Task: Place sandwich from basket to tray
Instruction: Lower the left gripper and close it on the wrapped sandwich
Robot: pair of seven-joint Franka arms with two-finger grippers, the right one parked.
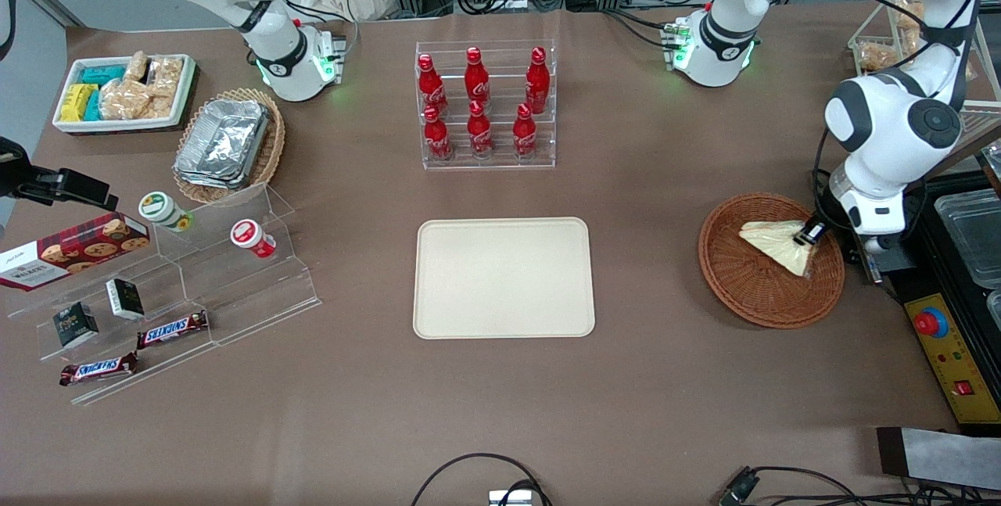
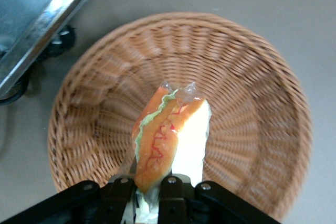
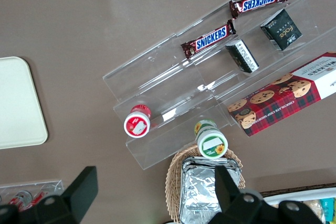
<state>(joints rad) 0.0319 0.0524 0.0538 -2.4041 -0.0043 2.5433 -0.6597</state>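
Gripper [image 2: 147,195] clamps sandwich [image 2: 170,135] over basket [image 2: 252,77]

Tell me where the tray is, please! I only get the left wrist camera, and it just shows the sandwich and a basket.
Observer: The gripper has its fingers shut on the sandwich at the basket. The tray lies flat on the table, sideways from there, toward the parked arm's end.
Operator: Is anything on it?
Observer: No, nothing lies on the tray.
Operator: What else is close to it?
Observer: A clear rack of red bottles stands farther from the front camera than the tray.
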